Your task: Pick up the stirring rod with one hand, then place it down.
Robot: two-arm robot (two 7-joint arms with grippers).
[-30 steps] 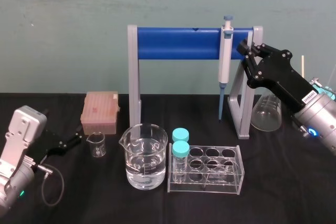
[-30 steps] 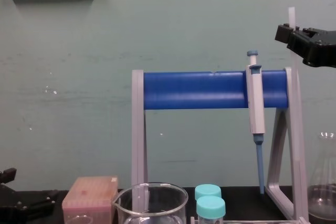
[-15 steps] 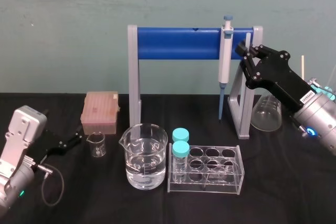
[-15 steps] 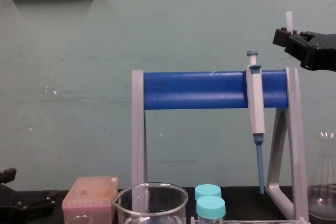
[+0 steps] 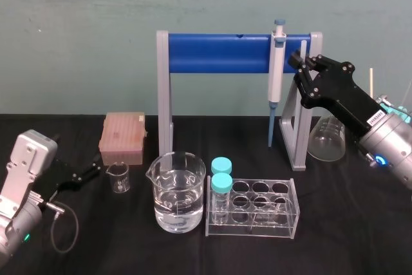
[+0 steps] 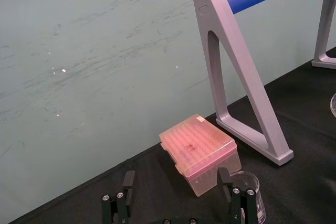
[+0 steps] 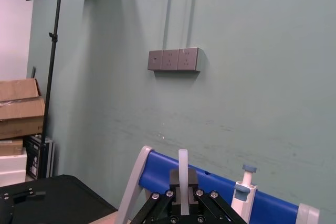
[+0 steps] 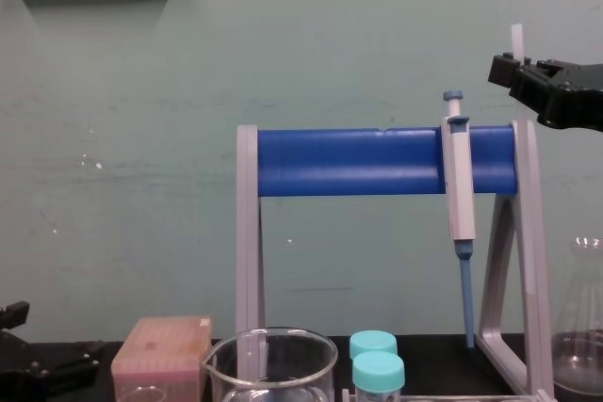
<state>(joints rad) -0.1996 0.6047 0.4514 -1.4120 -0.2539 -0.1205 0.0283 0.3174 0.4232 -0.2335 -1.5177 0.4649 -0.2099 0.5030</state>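
One right gripper holds the stirring rod upright, axis vertical.

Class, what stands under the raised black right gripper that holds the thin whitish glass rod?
A clear glass conical flask stands on the table under the right gripper. In the head view the gripper covers its neck and also part of the stirring rod.
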